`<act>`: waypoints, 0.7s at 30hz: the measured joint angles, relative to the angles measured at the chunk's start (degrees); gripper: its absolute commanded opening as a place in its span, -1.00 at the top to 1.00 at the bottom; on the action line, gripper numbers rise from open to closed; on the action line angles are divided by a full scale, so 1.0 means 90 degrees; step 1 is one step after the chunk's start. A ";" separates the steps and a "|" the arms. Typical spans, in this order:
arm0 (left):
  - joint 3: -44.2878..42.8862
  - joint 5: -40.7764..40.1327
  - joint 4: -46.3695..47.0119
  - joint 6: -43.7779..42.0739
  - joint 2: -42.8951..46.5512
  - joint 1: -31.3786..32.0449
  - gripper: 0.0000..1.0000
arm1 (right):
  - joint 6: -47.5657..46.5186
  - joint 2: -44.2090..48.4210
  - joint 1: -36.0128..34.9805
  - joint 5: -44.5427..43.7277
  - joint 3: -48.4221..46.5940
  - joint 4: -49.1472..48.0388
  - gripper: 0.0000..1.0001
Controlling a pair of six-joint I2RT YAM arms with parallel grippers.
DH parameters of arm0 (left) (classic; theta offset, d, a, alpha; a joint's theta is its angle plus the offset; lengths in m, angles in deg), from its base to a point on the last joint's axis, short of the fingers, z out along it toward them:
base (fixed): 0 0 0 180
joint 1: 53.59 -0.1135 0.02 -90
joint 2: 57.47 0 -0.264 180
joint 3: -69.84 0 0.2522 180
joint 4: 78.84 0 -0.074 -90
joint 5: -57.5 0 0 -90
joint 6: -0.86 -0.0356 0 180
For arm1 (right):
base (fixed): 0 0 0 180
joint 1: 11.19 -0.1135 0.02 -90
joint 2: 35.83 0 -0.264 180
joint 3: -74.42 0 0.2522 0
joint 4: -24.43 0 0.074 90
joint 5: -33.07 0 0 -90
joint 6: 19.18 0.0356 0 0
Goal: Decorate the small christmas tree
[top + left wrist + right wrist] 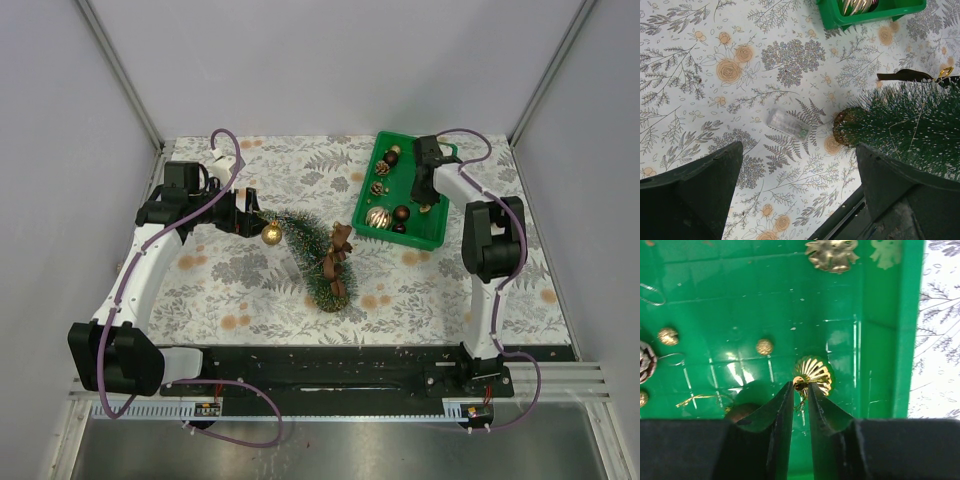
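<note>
Right claw (800, 388) pinches gold fluted bauble (816, 371) in green plastic bin (882, 340).
Nearly closed on its cap: lift straight up. Left claw (799, 146) gapes empty beside bristly green tree (910, 127).

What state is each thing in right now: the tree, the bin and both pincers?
small christmas tree, standing upright, tip bent toward the left pincer
gold ball, on the tree near its tip
brown bow, on the tree
left pincer, open, empty
right pincer, nearly closed on the cap of the gold ribbed bauble
green bin, upright, ornaments loose inside
</note>
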 measured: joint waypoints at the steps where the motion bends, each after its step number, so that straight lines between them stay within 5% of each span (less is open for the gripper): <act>1: 0.0000 0.0000 0.0000 0.0000 0.0000 0.0000 -0.98 | -0.0010 -0.0017 -0.0041 0.0019 -0.0032 0.0002 0.46; 11: 0.0000 -0.0002 -0.0027 0.0000 0.0000 0.0000 -0.98 | -0.0338 -0.0253 -0.0641 0.0007 -0.0240 0.0036 0.14; 21: -0.0002 0.0000 -0.0051 0.0002 0.0000 0.0000 -0.98 | -0.0527 -0.0010 -0.0840 0.0041 -0.0112 0.0170 0.06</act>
